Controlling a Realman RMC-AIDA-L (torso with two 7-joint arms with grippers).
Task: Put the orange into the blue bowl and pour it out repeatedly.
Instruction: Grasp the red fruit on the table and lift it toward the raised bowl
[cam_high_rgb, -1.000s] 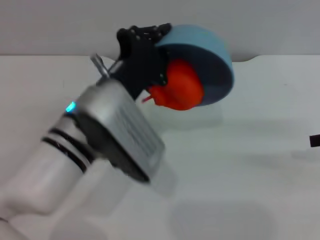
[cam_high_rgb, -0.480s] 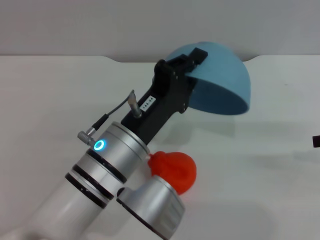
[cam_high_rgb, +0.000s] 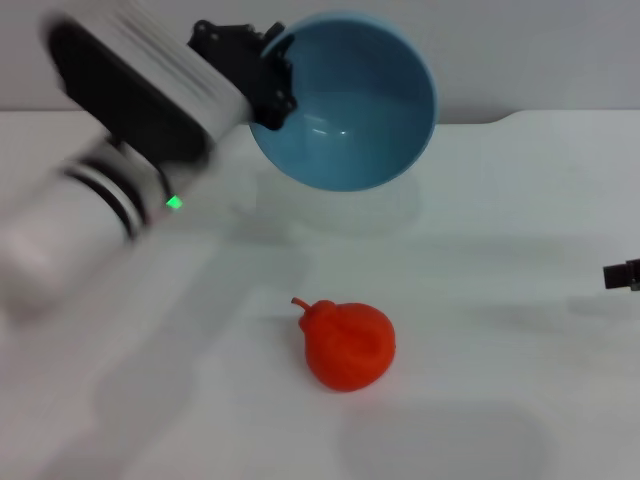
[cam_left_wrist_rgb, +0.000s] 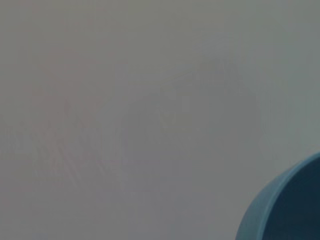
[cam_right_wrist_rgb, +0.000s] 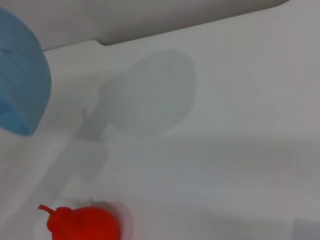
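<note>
My left gripper (cam_high_rgb: 262, 75) clamps blue bowl (cam_high_rgb: 345, 100) rim, aloft, empty. Right gripper (cam_high_rgb: 622, 275) parked at the right edge, jaw state untellable. Orange (cam_high_rgb: 347, 344) on table (cam_high_rgb: 520, 200): looks light, round, roll-prone; pinch across belly.

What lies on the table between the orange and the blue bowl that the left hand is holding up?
Nothing: in the head view, only bare white table and the bowl's faint shadow separate the orange from the blue bowl that the left hand holds in the air.

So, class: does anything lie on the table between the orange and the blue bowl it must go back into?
Nothing visible does. The orange lies alone on the white table, and the left gripper holds the blue bowl off the table behind it. The right gripper sits at the right edge.
</note>
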